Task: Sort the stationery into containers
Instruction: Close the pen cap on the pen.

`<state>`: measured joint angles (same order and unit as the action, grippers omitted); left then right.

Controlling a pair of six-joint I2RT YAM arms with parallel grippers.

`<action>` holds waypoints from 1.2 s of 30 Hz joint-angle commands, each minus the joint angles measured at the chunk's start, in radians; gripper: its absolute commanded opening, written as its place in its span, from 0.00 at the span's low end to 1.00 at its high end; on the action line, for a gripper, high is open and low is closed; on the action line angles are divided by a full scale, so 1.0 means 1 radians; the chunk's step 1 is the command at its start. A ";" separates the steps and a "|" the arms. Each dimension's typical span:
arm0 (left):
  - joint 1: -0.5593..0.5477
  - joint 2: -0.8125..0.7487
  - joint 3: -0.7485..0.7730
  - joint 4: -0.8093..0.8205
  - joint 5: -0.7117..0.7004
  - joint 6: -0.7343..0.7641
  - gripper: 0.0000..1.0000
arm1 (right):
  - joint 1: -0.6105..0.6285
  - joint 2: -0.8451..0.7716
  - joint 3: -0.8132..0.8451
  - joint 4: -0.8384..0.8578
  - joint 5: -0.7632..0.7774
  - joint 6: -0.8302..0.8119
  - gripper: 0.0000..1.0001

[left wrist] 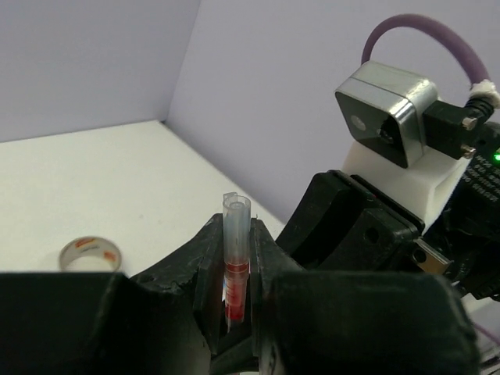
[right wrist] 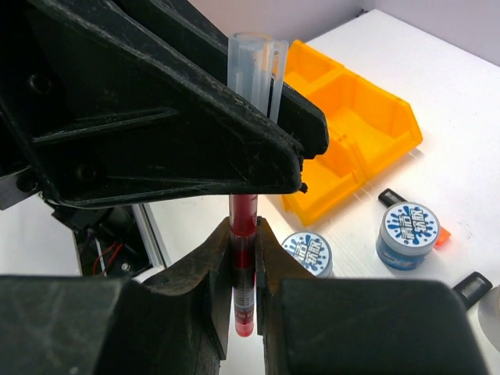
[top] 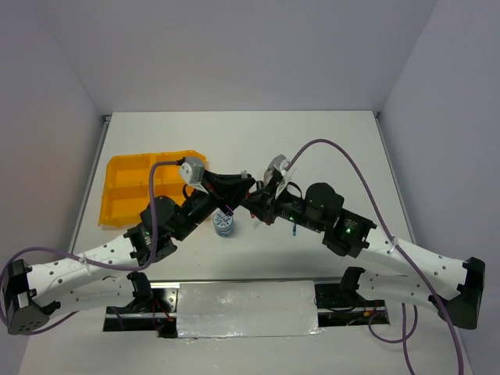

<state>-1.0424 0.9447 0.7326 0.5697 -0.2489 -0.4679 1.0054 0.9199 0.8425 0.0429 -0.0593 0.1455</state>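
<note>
A red pen with a clear cap (right wrist: 243,215) is held upright between both grippers, above the table. My right gripper (right wrist: 244,234) is shut on its red barrel. My left gripper (left wrist: 237,234) is shut on the cap end of the red pen (left wrist: 237,242). In the top view the two grippers meet at mid-table (top: 238,199). The yellow-orange tray (top: 129,187) lies at the left and also shows in the right wrist view (right wrist: 351,133). Two blue-white jars stand on the table below. A grey tape ring (left wrist: 91,254) lies beyond the left gripper.
A black marker cap (right wrist: 473,287) and a black-capped highlighter (right wrist: 388,197) lie near the jars. One jar shows just under the left arm in the top view. The table's near edge holds the arm bases and a metal plate (top: 246,308).
</note>
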 commanded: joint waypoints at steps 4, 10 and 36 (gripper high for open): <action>-0.022 0.013 0.128 -0.375 0.000 0.071 0.28 | -0.011 -0.029 -0.022 0.296 0.001 0.012 0.00; -0.022 0.003 0.182 -0.356 -0.003 0.098 0.59 | -0.013 0.002 -0.034 0.287 -0.005 0.031 0.00; 0.028 -0.061 0.237 -0.323 -0.056 0.183 0.71 | -0.010 0.054 -0.062 0.272 -0.063 0.091 0.00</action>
<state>-1.0393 0.8894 0.9253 0.2085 -0.2947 -0.2909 0.9970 0.9756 0.7872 0.2531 -0.0986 0.2256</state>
